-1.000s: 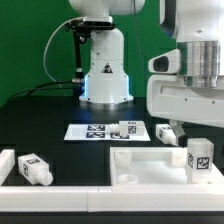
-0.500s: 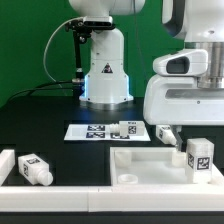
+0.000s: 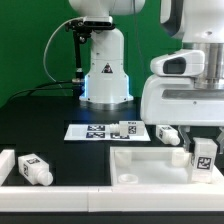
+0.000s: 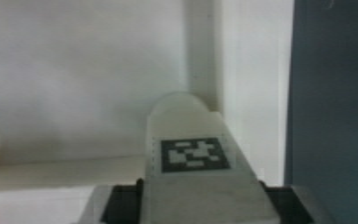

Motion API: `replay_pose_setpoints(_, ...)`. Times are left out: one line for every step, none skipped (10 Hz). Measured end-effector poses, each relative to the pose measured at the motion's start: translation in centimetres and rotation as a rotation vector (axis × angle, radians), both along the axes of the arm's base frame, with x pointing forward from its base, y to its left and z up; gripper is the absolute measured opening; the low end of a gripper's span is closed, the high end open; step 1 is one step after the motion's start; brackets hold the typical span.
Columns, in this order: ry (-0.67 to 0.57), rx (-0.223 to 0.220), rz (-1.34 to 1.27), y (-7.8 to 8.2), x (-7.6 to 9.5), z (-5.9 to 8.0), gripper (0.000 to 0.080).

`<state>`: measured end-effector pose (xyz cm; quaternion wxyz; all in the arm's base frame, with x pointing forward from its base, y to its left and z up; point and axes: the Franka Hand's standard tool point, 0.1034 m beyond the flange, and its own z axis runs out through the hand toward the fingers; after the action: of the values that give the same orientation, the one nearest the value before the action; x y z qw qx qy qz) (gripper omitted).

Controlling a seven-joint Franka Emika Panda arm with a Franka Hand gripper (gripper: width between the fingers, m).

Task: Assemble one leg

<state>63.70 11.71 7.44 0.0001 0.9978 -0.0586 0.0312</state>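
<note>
Leg held in the panel's corner

The gripper pinches the leg upright in the white panel, at the exterior view's right. I judge it should stay vertical in the corner hole as it is turned.

White tagged leg upright in the panel's right corner

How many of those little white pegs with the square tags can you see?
4. One leg under the pincer in the big white panel, one at the front on the exterior view's left, two near the marker board. Others may be hidden.
</note>
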Motion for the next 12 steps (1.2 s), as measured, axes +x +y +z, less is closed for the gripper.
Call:
replay_pose_setpoints(-0.001,0.006,-0.094,0.03,0.0,-0.01,0.0285)
replay_pose_setpoints(-0.012,0.014,-0.243,0.07,0.06,-0.07,0.0285)
replay_pose_setpoints(-0.02,0.018,-0.373,0.12,0.06,-0.07,0.0285)
replay_pose_setpoints(-0.024,0.015,-0.451,0.19,0.06,-0.04,0.0285)
replay_pose_setpoints(-0.025,0.021,-0.601,0.21,0.09,0.0,0.0285)
replay_pose_setpoints(-0.021,0.049,-0.787,0.13,0.15,-0.05,0.0285)
replay_pose_setpoints(-0.014,0.093,-0.989,-0.1,0.22,-0.09,0.0285)
replay_pose_setpoints(-0.013,0.099,-1.046,-0.13,0.23,-0.07,0.0285)
replay_pose_setpoints(-0.012,0.104,-1.121,-0.15,0.24,-0.06,0.0285)
replay_pose_setpoints(-0.012,0.108,-1.179,-0.16,0.24,-0.06,0.0285)
replay_pose_setpoints(0.0,0.121,-1.286,-0.29,0.22,-0.05,0.0285)
replay_pose_setpoints(0.019,0.141,-1.424,-0.64,0.25,-0.01,0.0285)
